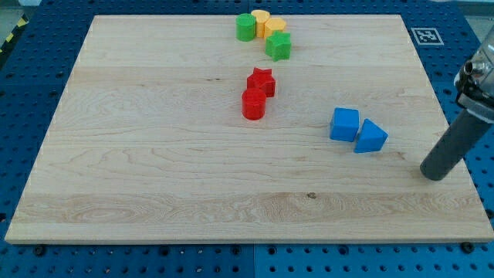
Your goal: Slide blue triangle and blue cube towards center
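Note:
The blue cube (344, 124) and the blue triangle (370, 137) lie touching side by side on the right part of the wooden board (154, 154), the triangle to the cube's lower right. My tip (434, 173) rests on the board near its right edge, to the right of and a little below the blue triangle, apart from it by a clear gap.
A red star (262, 80) and a red cylinder (253, 104) sit near the board's middle, touching. At the view's top stand a green cylinder (245, 27), yellow blocks (266, 24) and a green star (279, 45). A blue perforated table surrounds the board.

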Available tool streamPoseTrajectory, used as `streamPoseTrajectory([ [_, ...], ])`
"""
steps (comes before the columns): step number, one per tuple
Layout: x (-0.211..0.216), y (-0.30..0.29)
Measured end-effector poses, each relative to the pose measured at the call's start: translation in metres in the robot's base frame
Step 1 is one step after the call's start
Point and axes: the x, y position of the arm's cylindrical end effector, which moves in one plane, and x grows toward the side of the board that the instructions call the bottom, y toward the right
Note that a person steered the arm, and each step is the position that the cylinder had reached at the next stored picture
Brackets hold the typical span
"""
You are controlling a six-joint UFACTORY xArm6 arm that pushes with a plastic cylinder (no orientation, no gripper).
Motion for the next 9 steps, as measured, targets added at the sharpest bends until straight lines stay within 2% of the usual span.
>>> streamPoseTrajectory([
  [1, -0.026, -0.025],
  [3, -0.068, -0.121],
  [4, -0.074, -0.161],
  [5, -0.073, -0.172],
  [6, -0.064, -0.131],
  [7, -0.056, -0.064],
  [8, -0.028, -0.055],
  [9, -0.012, -0.090],
])
